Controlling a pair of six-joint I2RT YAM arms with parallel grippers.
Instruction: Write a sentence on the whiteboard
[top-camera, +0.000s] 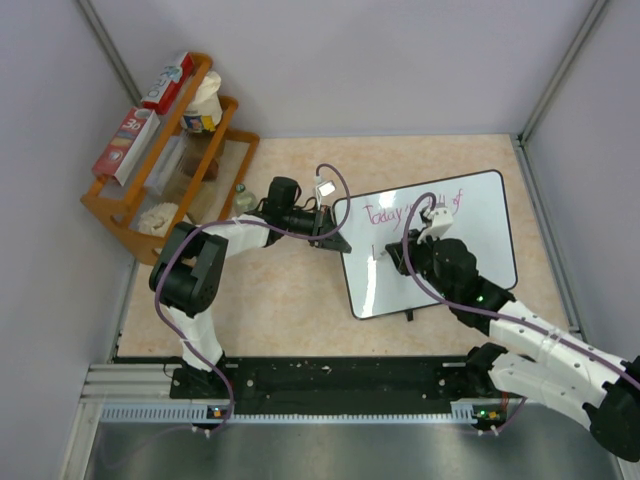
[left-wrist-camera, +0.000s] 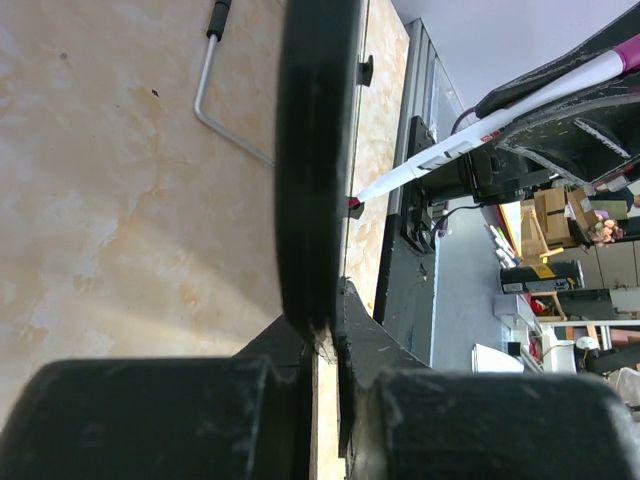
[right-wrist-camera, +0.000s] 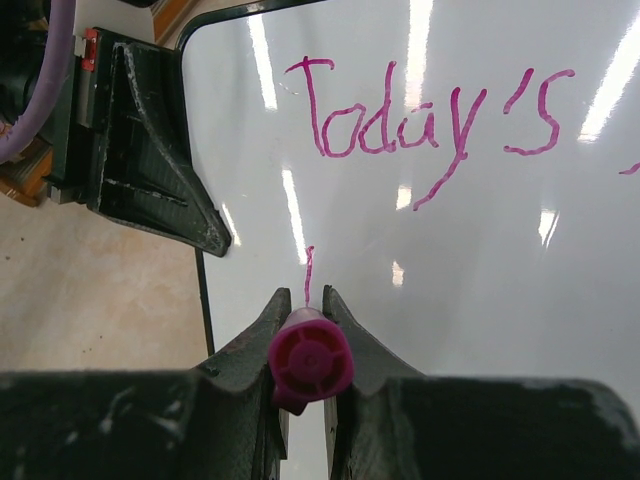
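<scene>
Beige stone-patterned table (top-camera: 290, 300) between pale partition walls: we see the whiteboard (top-camera: 490, 225) right of centre, its long axis running left to right and angled slightly away toward the far right corner. From the left wrist we look along its black frame edge-on, with a bent metal rod (left-wrist-camera: 215, 100) behind the board.

The left gripper (top-camera: 335, 232) has its jaws pinched on the board's left edge, the frame caught between the two fingers (left-wrist-camera: 360, 345).

The right gripper (right-wrist-camera: 308, 310) holds a marker (right-wrist-camera: 310, 360), jaws closed narrowly around the barrel. We look straight down the marker's pink rear end; its long axis points at the board's face. In the left wrist view the white barrel slants in to the surface, the tip touching it.

The sentence (right-wrist-camera: 400, 120) runs in pink cursive along the board's long axis. We read "Today's" on the upper line, and "of" farther right from overhead; the right arm hides the words between. Below the "T", a short pink stroke ends at the marker.

At far left stands a wooden rack (top-camera: 120, 215) with boxes and jars.
</scene>
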